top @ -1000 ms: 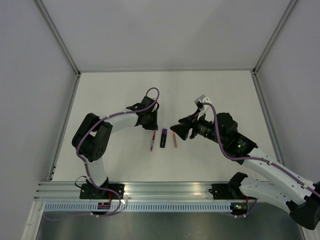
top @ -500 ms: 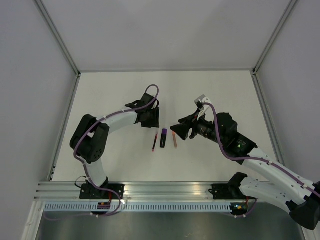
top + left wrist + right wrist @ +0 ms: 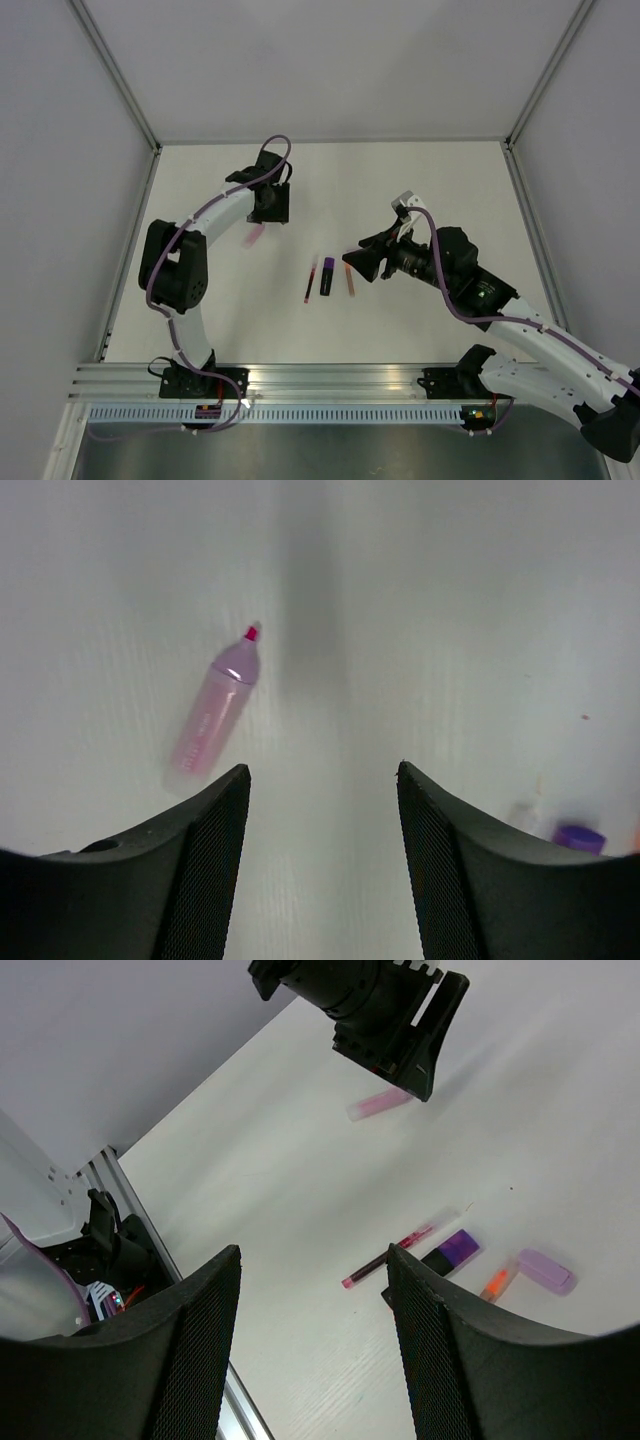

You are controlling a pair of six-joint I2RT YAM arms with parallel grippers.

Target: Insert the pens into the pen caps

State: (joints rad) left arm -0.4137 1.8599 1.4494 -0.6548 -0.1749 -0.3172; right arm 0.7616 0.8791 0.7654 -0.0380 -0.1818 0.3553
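Pink is the colour to watch: a pink translucent marker pen (image 3: 212, 720) lies flat on the white table (image 3: 420, 180), its bright tip bare and pointing away from the wrist camera, no cap on it. It sits alone, off towards the left arm's side, well apart from the rest. Above it hangs the left tool (image 3: 322, 770), fingers spread and gripping nothing; the pen lies ahead and to one side of them, not between.

Over in the middle, three pieces lie in a neat row between the two arms, probably so either one can reach: a thin red-pink pen (image 3: 309, 280), a black pen with a purple end (image 3: 327, 277) and an orange-tipped pen (image 3: 497, 1282). Just beside that orange tip rests a pale lilac plastic piece (image 3: 545, 1271), quite possibly a cap, though I cannot be sure.

And the right tool (image 3: 312, 1252) hovers near the row, held nearly level, jaws wide, empty too. Nobody holds anything, so the capping looks far from finished.
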